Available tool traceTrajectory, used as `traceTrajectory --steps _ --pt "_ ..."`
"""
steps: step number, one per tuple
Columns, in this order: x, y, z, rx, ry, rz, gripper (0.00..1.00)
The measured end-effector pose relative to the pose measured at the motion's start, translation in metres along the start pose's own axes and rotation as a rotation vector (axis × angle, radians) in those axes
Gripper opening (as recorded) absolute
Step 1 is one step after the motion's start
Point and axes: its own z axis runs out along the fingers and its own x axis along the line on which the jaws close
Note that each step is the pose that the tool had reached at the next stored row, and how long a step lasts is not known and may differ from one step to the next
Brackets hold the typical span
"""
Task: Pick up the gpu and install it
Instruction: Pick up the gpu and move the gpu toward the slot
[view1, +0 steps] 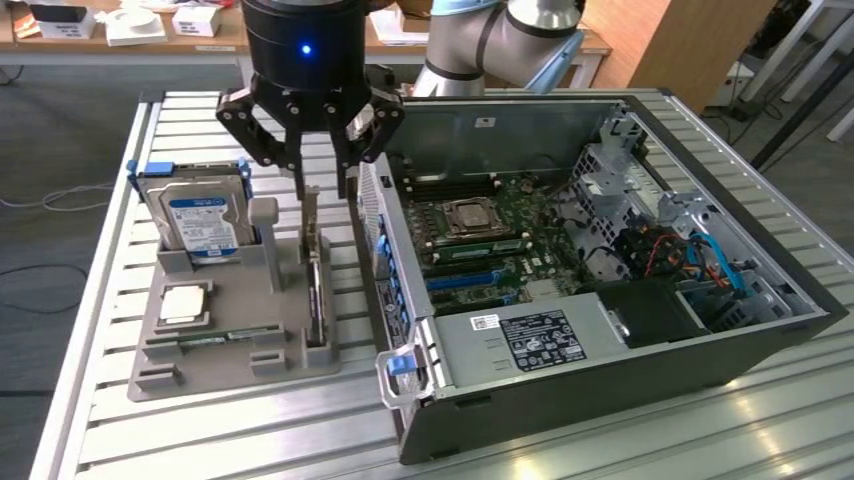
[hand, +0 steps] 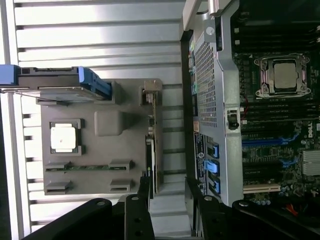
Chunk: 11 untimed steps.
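Hovering our spread claw (view1: 327, 180) just above the gpu (view1: 315, 280), we are judging it light, stiff and fragile. We are favouring a hold on its bare upper edge.

Gripper (view1: 324, 188), jaws apart, over the upright gpu (view1: 316, 290) at the gray holder's (view1: 214, 365) edge: a narrow lane, a gray post (view1: 266, 235) close on one side, the computer case wall (view1: 390, 270) on the other.
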Motion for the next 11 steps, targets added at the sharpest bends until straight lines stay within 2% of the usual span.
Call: traceTrajectory --steps 11 --pt "0.0 -0.0012 0.02 0.0001 0.0017 0.0 0.42"
